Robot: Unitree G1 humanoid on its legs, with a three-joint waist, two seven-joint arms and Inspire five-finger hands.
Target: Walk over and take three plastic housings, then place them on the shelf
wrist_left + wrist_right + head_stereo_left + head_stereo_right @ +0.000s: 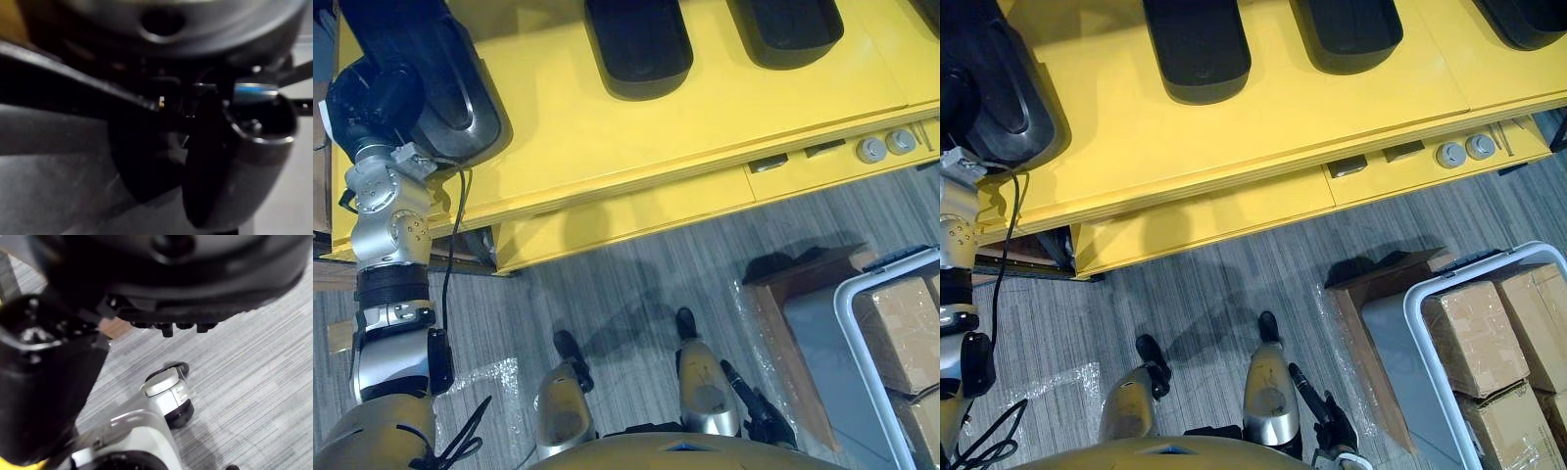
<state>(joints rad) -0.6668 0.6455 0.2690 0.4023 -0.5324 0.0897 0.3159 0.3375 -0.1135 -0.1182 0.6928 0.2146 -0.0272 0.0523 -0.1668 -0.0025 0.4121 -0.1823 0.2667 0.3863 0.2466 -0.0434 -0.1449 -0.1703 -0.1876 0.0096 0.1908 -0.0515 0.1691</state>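
Several black plastic housings lie on the yellow shelf (607,137). My left hand (364,100) is raised at the shelf's left end, against the near edge of one housing (460,93). In the left wrist view its thumb (205,161) and a finger curl round that housing's dark rim (73,78). Two more housings (638,44) (788,29) rest further right, and another (1528,18) shows at the far right corner. My right hand (1330,423) hangs low over the floor with relaxed fingers and holds nothing.
A white-framed cart (1430,323) with cardboard boxes (1477,338) stands on the floor at the right, with a brown board (1371,323) beside it. Two grey knobs (886,145) sit on the shelf's lower ledge. Grey carpet (636,284) lies between me and the shelf.
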